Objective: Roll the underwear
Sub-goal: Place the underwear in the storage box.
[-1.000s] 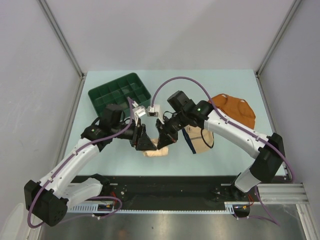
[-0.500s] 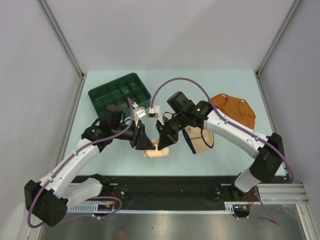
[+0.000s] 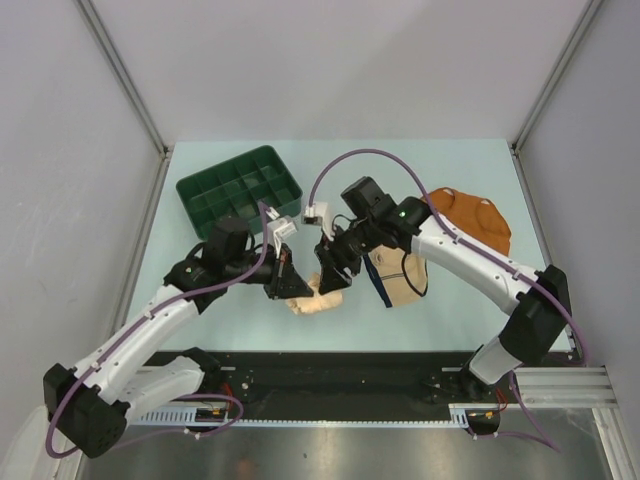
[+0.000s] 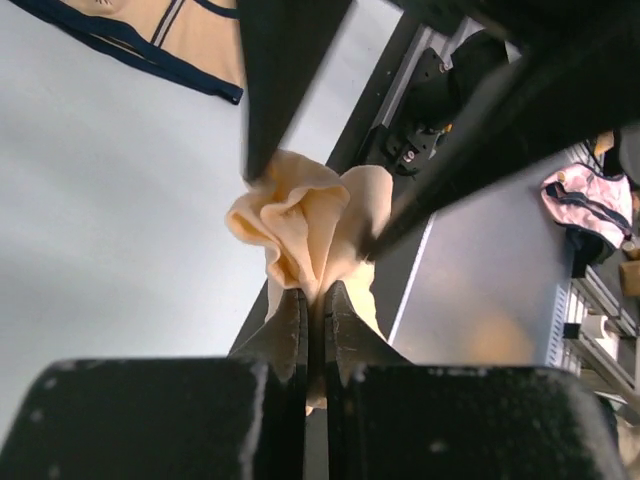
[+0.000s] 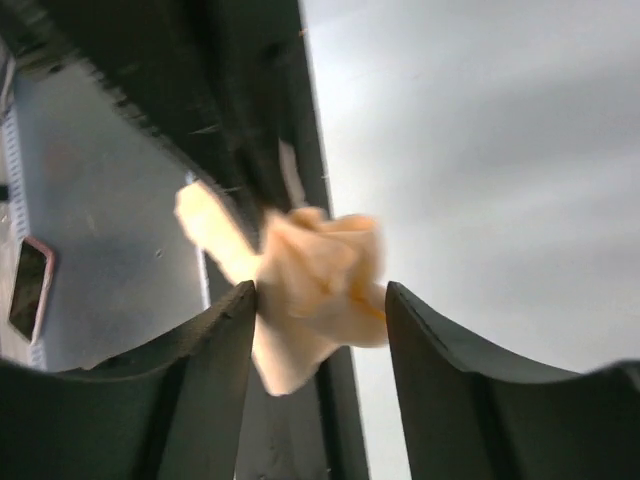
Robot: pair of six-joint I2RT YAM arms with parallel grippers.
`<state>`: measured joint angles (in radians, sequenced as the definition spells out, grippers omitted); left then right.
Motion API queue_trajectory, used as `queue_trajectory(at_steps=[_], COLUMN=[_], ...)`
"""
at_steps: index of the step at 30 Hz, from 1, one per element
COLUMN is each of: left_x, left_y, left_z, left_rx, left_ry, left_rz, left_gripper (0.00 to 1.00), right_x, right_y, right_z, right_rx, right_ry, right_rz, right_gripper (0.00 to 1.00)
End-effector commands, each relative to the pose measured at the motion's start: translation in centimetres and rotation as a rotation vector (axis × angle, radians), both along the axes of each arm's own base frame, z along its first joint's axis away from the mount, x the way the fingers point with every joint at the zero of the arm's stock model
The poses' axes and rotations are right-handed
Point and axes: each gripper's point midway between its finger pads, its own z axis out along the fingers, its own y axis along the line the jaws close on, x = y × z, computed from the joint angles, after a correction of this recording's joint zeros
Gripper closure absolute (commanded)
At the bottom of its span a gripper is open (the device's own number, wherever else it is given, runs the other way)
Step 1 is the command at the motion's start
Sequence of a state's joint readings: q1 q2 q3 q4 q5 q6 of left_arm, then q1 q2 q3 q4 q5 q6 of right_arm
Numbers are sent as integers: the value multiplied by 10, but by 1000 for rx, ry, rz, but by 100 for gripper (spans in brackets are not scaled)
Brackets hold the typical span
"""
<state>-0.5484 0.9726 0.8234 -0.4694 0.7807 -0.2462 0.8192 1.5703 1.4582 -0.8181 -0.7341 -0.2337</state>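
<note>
Bunching near the middle of the pale table [image 3: 450,160], close to its near edge, the peach underwear [image 3: 316,299] is held up in the air as a crumpled roll, its long axis running roughly left to right. The left gripper [image 4: 315,296] is clamping a fold of it, jaws pressed together on the cloth. The right gripper [image 5: 320,300] is hovering with its jaws spread, one finger on each side of the bundle. Just right of the grippers, the cream underwear with black trim [image 3: 398,278] is lying flat, partly hidden by the right arm [image 3: 470,262]. The rust-orange underwear [image 3: 470,215] is sitting farther right and farther back. A dark green compartment tray [image 3: 240,188] is resting at the far left, well apart from the cloth.
</note>
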Motion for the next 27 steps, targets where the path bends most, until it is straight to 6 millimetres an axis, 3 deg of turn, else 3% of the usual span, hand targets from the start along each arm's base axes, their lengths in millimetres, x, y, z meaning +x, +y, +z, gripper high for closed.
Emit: queue_trajectory(at_steps=[1, 2, 6, 9, 10, 11, 13, 14, 16, 17, 23, 27], left_x=[16, 21, 55, 96, 109, 133, 156, 173, 192, 205, 255, 275], left_y=[-2, -1, 15, 42, 52, 77, 103, 126, 147, 168, 212, 250], left_z=[9, 8, -7, -10, -12, -11, -15, -6, -5, 2, -1, -10], left_rx=[-18, -12, 102, 152, 165, 188, 230, 239, 252, 262, 333, 456], left_ry=[-103, -104, -125, -133, -130, -135, -126, -146, -150, -179, -214, -215], left_rz=[95, 122, 308, 520, 590, 743, 889, 1017, 1135, 1239, 1414, 1539], left_gripper=[100, 100, 100, 100, 100, 100, 100, 100, 100, 100, 100, 100], right_x=[43, 60, 123, 155, 157, 162, 164, 163, 161, 159, 148, 145], right_y=[-7, -16, -49, -76, -82, -85, -90, -90, -90, -90, -88, -89], right_z=[19, 19, 31, 46, 50, 55, 58, 62, 60, 59, 51, 48], right_rx=[55, 49, 62, 105, 123, 145, 159, 169, 168, 171, 183, 181], right_ry=[-82, -92, -137, -144, -131, -141, -143, -150, -143, -136, -112, -112], right_rz=[-148, -209, -487, -652, -687, -704, -718, -715, -715, -707, -678, -679], right_gripper=[32, 15, 12, 11, 11, 11, 11, 11, 11, 11, 11, 11])
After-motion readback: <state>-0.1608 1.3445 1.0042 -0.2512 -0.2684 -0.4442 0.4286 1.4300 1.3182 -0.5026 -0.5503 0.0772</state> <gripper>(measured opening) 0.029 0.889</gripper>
